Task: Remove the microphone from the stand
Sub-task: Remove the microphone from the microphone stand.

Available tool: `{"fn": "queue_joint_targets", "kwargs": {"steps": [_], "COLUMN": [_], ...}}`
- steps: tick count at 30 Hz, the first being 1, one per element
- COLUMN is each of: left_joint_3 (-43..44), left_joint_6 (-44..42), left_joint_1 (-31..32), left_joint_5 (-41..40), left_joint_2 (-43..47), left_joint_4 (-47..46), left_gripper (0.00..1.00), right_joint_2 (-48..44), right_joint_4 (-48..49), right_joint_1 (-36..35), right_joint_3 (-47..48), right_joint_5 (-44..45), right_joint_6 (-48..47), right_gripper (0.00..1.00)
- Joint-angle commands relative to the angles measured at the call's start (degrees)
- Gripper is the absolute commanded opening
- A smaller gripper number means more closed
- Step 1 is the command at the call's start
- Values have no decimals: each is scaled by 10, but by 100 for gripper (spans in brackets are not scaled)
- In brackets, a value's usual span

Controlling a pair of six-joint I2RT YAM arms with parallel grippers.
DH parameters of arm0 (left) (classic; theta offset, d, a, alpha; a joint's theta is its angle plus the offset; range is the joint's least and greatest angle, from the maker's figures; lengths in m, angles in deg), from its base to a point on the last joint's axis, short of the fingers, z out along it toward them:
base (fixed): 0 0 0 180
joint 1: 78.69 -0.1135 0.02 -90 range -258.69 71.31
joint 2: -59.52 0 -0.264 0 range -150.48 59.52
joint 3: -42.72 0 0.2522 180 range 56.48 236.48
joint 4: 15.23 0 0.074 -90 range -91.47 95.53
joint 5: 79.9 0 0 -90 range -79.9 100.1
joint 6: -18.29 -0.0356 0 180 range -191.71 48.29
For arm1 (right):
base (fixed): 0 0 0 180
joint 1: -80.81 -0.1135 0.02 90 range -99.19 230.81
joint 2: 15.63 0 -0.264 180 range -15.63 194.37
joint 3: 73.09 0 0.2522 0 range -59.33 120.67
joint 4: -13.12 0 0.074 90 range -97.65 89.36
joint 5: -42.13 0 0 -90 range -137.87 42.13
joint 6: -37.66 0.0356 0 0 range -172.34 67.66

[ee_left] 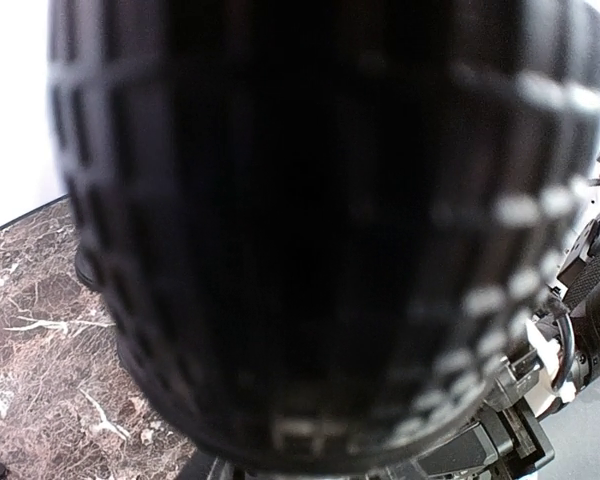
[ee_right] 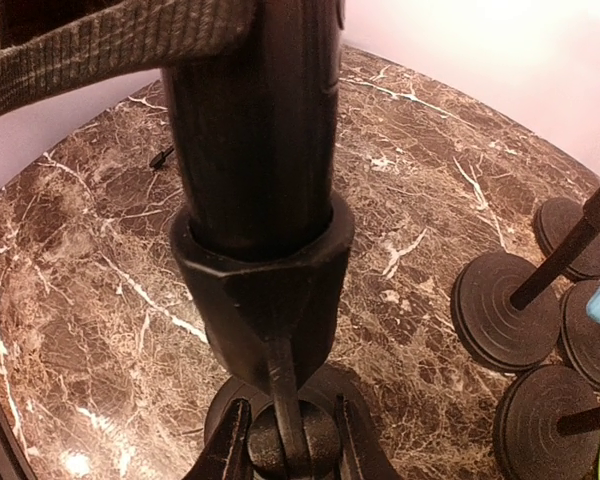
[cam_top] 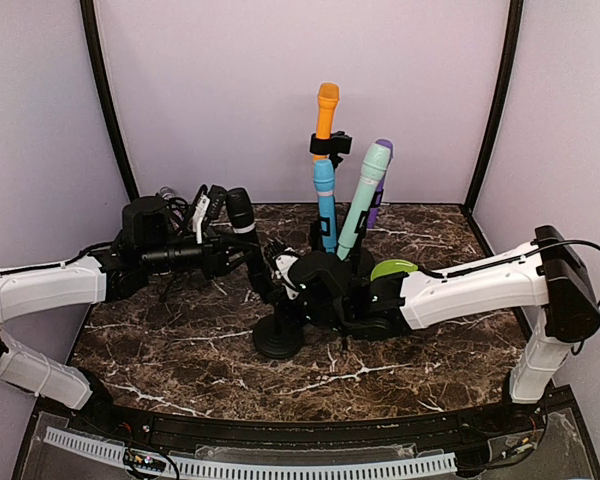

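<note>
The black microphone (cam_top: pixel 242 212) leans up and to the left out of its black stand (cam_top: pixel 278 340) near the table's middle. My left gripper (cam_top: pixel 232 250) comes in from the left and is shut on the microphone's body just below the mesh head. That head (ee_left: pixel 320 230) fills the left wrist view and hides the fingers. My right gripper (cam_top: pixel 298 285) is shut on the stand's stem below the holder. In the right wrist view its fingertips (ee_right: pixel 230 440) flank the stand's round joint, with the cone-shaped holder (ee_right: pixel 265 290) and the microphone's handle (ee_right: pixel 255 120) above.
Behind stand other microphones in their own stands: an orange and blue one (cam_top: pixel 325 150), a teal one (cam_top: pixel 365 195) and a purple one (cam_top: pixel 380 190). Their round black bases (ee_right: pixel 500 310) crowd the right side. A green object (cam_top: pixel 393 268) lies by my right arm.
</note>
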Motion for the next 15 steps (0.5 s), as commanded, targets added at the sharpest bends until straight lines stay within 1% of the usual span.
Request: {"fn": "queue_joint_targets", "kwargs": {"steps": [1,5,10,15], "left_joint_3": [38,39,34,22], "left_joint_6": [39,50,52,53], "left_joint_1": [0,-12,-19,-19], "left_joint_5": [24,20,21,58], "left_joint_2": [30,28,27,27], "left_joint_4": [-38,-37,-43,-76], "left_gripper": [0,0,0,0], "right_joint_2": [18,31,39,32], "right_joint_4": [2,-4,1,-3], "right_joint_1": [-5,-7,-9,0], "right_joint_3": [8,17,23,26], "right_joint_5": [-6,-23,-32,-29], "right_joint_6": [-60,-65,-47,-7], "right_gripper": [0,0,0,0]}}
